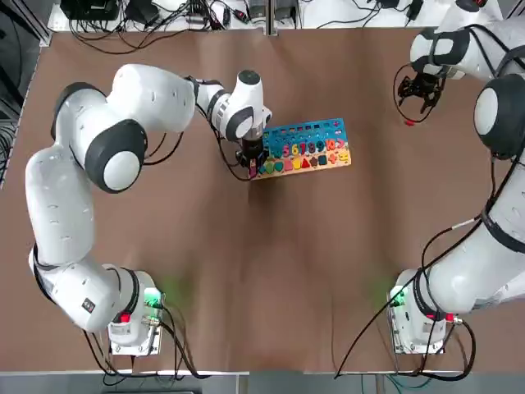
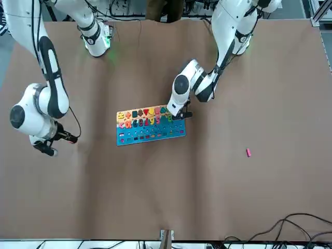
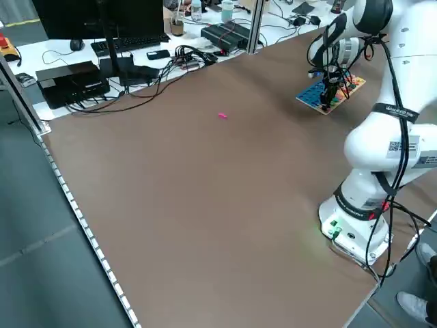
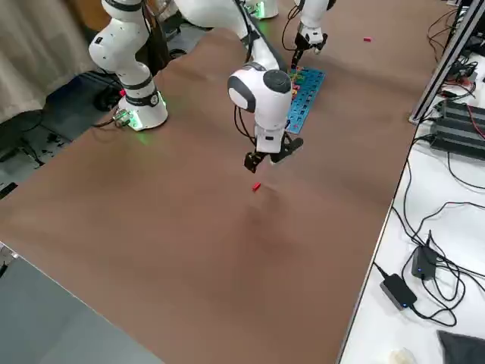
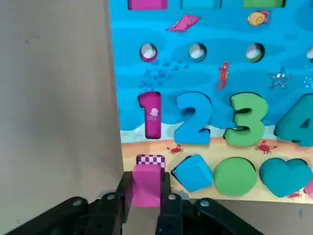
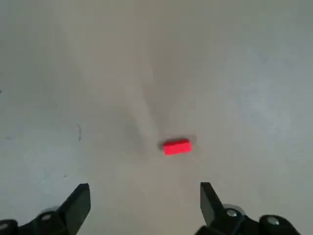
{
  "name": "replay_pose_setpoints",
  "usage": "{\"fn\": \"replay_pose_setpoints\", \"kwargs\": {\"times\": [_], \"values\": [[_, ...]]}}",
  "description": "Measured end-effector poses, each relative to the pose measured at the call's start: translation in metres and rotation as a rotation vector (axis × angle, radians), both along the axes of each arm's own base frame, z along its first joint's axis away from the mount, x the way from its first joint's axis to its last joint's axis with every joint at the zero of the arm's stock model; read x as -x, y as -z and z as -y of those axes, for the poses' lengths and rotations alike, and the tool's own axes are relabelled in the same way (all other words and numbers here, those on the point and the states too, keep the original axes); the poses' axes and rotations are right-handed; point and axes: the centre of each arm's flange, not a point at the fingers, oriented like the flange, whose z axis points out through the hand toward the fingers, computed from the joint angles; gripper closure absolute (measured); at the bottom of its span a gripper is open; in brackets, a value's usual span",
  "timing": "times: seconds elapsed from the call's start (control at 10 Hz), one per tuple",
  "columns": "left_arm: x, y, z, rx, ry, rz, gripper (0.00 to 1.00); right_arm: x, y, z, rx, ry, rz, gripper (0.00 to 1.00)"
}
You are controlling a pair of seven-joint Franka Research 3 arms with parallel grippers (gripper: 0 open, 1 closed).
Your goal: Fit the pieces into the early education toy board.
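L arm reaches in from near left, wrist bent down; L tool (image 5: 145,198) clamps a pink block (image 5: 145,183) at the puzzle board's (image 1: 324,131) left near corner, mid-desk. R arm stretched to far right; R tool (image 6: 144,203) hangs wide open, holding nothing, over a red piece (image 6: 176,146) on the desk (image 1: 271,271).

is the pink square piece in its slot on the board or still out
Out. The pink square piece is held between the left end effector fingers just short of the checkered slot on the board.
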Motion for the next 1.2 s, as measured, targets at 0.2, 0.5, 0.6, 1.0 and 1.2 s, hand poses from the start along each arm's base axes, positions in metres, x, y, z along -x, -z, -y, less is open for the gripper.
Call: {"fn": "replay_pose_setpoints", "kwargs": {"times": [0.2, 0.5, 0.6, 1.0, 1.2], "values": [[-0.005, -0.001, -0.001, 0.006, -0.005, 0.004, 0.74, -0.001, -0.002, 0.01, 0.006, -0.004, 0.026, 0.03], [-0.008, -0.001, -0.001, 0.01, -0.005, 0.006, 0.74, -0.004, -0.001, 0.016, 0.018, -0.034, 0.062, 0.04], [-0.008, -0.001, -0.001, 0.011, -0.003, 0.006, 0.74, -0.004, 0.001, 0.019, 0.02, -0.039, 0.066, 0.04], [-0.006, 0.004, 0.001, 0.013, 0.003, 0.003, 0.74, 0.0, 0.015, 0.026, 0.034, -0.101, 0.08, 0.08], [-0.006, 0.004, 0.001, 0.014, 0.005, 0.003, 0.74, -0.001, 0.025, 0.028, 0.045, -0.144, 0.085, 0.11]]}}
